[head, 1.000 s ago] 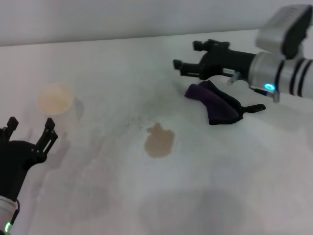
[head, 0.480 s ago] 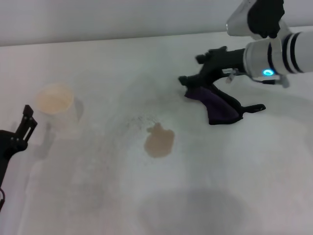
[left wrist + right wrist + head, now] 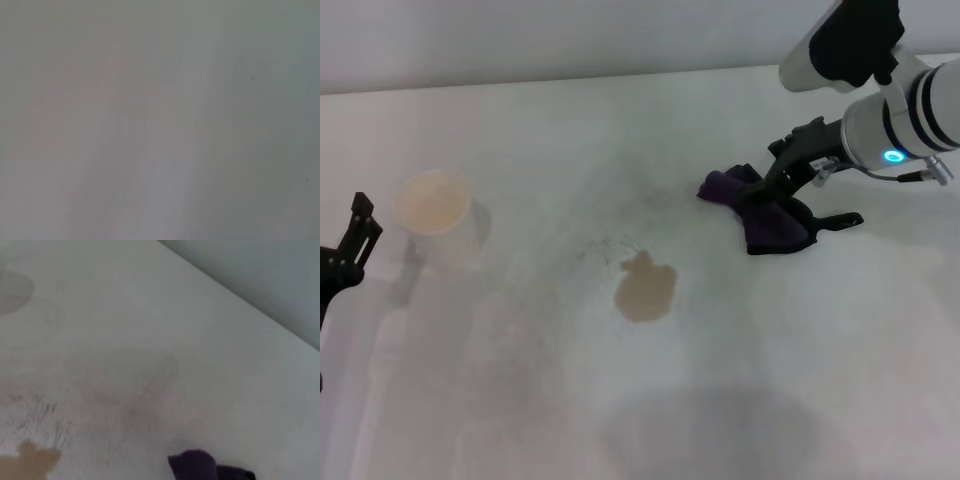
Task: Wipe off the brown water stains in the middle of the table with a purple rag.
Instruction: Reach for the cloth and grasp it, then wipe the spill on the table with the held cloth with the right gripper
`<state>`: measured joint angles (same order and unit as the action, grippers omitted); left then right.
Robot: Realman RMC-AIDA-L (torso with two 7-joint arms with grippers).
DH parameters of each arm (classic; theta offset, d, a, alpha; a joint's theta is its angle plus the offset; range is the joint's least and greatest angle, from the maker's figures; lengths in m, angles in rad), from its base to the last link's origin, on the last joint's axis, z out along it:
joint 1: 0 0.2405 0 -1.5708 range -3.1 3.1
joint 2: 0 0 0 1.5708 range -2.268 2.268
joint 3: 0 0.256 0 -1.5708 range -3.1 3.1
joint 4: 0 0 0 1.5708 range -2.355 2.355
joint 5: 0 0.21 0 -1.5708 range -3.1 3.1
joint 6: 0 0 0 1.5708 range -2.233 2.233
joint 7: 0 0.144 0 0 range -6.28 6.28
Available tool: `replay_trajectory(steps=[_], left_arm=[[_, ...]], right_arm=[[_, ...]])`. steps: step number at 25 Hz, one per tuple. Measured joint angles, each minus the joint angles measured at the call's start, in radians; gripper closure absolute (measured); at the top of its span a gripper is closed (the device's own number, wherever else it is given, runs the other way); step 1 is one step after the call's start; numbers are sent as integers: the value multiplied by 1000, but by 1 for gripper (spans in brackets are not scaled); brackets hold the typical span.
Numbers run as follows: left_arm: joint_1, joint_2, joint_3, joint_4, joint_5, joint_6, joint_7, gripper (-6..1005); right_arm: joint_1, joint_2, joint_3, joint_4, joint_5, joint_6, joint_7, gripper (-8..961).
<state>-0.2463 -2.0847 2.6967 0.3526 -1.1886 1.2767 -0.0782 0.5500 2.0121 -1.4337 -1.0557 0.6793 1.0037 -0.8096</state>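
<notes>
Since the earlier frames the right gripper [image 3: 772, 186] had swung down from above the far side of the rag and dropped onto it, while the left gripper [image 3: 348, 250] had pulled back to the table's left edge, near the paper cup [image 3: 435, 210].

At this moment the right gripper's dark fingers sat over the middle of the purple rag [image 3: 760, 212], which lay crumpled on the table [image 3: 520, 400], right of and a little beyond the brown stain [image 3: 645, 287]. Whether those fingers had closed on cloth could not be told from the head view, and the right wrist view showed only a corner of the rag. The left gripper was open. The stain looked untouched, with dark specks just beyond it.

The main risk seemed to be a shallow pinch: catching only a fold or the black trim, so the rag would slip free when dragged. Pressing too lightly could smear the liquid wider.
</notes>
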Motion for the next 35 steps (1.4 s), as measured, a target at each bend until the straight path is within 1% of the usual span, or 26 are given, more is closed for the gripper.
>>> replay_trajectory(steps=[3, 6, 10, 16, 18, 24, 30, 35], left_arm=[[-10, -1, 0, -4, 0, -3, -14, 110], [-23, -2, 0, -6, 0, -16, -40, 110], [-29, -1, 0, -8, 0, -24, -49, 109], [-30, 0, -8, -10, 0, -25, -52, 109], [-30, 0, -9, -13, 0, -25, -52, 110], [-30, 0, -9, -18, -4, -25, -52, 110], [-31, 0, -9, -19, -10, -25, -52, 109], [-27, 0, -9, -19, -11, -25, -52, 109]], right_arm=[[-2, 0, -11, 11, 2, -3, -2, 153], [4, 1, -28, 48, 0, -20, -3, 163], [13, 1, -31, 81, -1, -49, -11, 176], [3, 0, -31, 96, -1, -85, -20, 195], [3, 0, -29, 102, 0, -88, -20, 438], [18, 0, -26, 136, 1, -84, -20, 684], [13, 1, -25, 93, 24, -63, -18, 776], [11, 2, -50, 23, 110, 8, -35, 853]])
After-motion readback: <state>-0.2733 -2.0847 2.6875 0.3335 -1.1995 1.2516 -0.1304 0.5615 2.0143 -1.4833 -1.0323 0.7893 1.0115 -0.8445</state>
